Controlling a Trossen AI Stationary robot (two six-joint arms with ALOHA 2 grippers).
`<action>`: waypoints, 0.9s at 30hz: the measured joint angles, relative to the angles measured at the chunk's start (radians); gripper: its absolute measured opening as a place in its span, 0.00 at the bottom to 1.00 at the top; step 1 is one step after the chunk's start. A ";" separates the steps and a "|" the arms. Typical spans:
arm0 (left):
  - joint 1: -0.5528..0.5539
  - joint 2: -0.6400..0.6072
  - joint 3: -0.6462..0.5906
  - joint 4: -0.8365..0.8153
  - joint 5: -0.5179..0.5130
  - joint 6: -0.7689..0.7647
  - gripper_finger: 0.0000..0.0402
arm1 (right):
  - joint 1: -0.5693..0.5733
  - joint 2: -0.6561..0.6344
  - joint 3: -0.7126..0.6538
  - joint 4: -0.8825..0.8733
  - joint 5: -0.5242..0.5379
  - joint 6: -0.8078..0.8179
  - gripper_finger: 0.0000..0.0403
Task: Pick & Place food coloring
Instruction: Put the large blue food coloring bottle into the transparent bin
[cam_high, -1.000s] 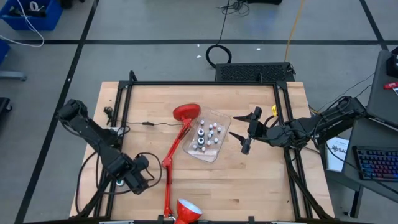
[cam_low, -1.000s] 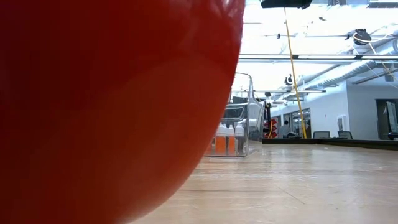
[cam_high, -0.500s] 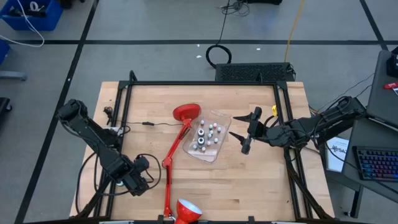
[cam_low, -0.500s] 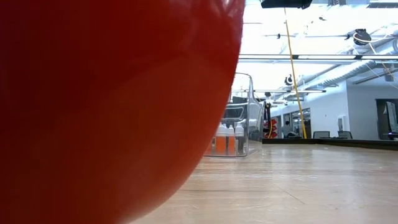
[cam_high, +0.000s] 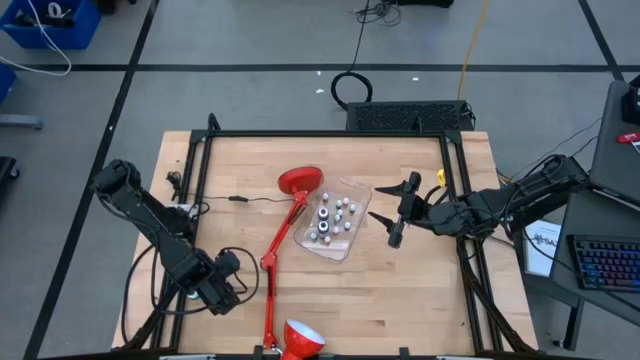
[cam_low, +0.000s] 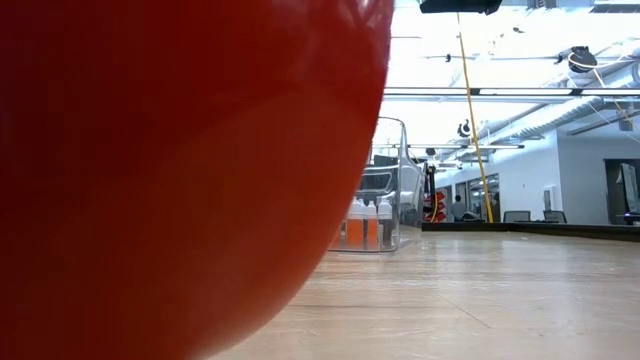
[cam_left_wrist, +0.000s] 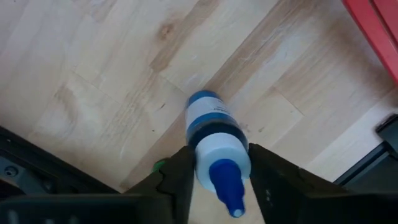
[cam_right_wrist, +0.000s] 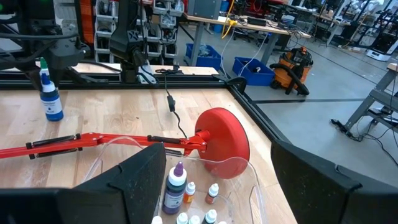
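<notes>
A blue food coloring bottle (cam_left_wrist: 208, 124) with a white shoulder and a blue cap stands upright on the wooden table near its left front corner. It also shows in the right wrist view as a blue bottle (cam_right_wrist: 51, 99). My left gripper (cam_high: 195, 290) points down over it and is shut on it. Several small food coloring bottles (cam_high: 332, 215) stand in a clear plastic tub (cam_high: 345, 243) at mid-table. My right gripper (cam_high: 378, 203) hangs open just right of the tub, holding nothing. My left gripper pinches the bottle's white shoulder (cam_left_wrist: 211, 152), just below the cap, between its two fingers (cam_left_wrist: 180, 177). The fingers come from above, pointing down, one on each side. The bottle stands upright with its base on the table.
A red desk lamp lies across the table: its base (cam_high: 300, 181) is beside the tub, its arm (cam_high: 270, 270) runs toward the near edge, and its shade (cam_low: 180, 150) blocks most of the low view. A black cord (cam_high: 235, 199) trails to the left. Dark frame rails (cam_high: 205, 160) border the table.
</notes>
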 joint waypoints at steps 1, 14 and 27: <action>0.000 0.000 0.000 0.000 0.000 -0.001 0.35 | 0.000 0.000 0.000 0.000 0.000 0.000 0.69; -0.009 -0.004 -0.028 0.030 -0.003 0.012 0.32 | 0.000 0.000 0.000 -0.004 0.000 0.000 0.69; 0.022 0.003 0.064 0.024 -0.163 0.283 0.30 | 0.000 0.000 0.000 -0.002 0.000 0.000 0.69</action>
